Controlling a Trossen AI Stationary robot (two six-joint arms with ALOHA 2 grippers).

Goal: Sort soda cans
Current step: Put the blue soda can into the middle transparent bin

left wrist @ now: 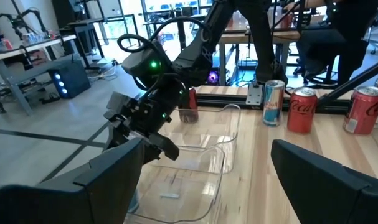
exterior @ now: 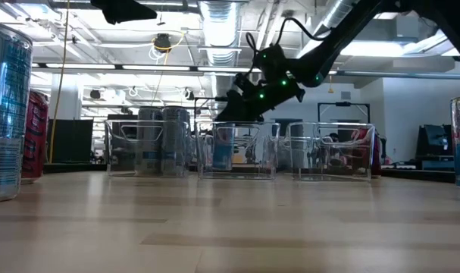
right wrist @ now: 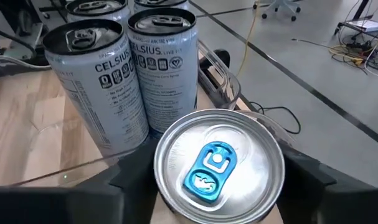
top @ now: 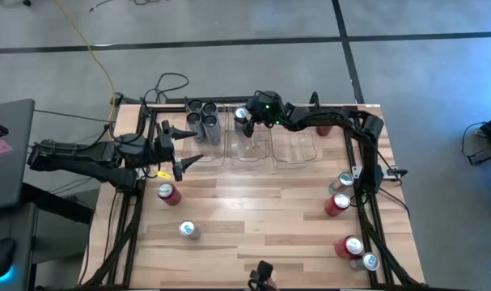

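The right gripper (top: pixel 243 115) is seen over the middle bin (top: pixel 251 145) at the far side of the worktop (top: pixel 261 218), its fingers (right wrist: pixel 129 177) set on either side of a silver-blue can (right wrist: pixel 218 167); whether they press on the can or have let go cannot be told, since the can's body is hidden below its top. The grey cans (top: pixel 203 118) stand in the left bin (top: pixel 214 150). The right bin (top: pixel 294 147) is partly covered by the arm, and it is empty. The left gripper (top: pixel 183 148) is held spread wide and empty near the left bin. Loose cans, such as a red can (top: pixel 167 192), remain on the worktop.
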